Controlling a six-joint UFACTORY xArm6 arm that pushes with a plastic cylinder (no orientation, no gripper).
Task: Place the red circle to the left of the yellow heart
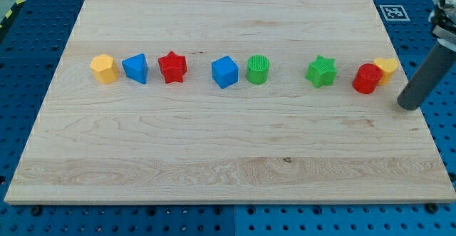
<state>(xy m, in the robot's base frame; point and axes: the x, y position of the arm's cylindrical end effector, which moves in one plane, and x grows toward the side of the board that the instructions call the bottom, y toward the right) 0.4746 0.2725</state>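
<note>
The red circle (367, 78) sits near the board's right edge, touching the left side of the yellow heart (387, 70), which is partly hidden behind it. My tip (409, 105) is the lower end of the dark rod, down at the view's right, to the right of and slightly below both blocks, a short gap away from them.
On the wooden board (214, 157), in a row from the left: a yellow hexagon (104, 68), a blue triangle-like block (135, 68), a red star (172, 67), a blue cube (224, 72), a green circle (258, 70), a green star (321, 71).
</note>
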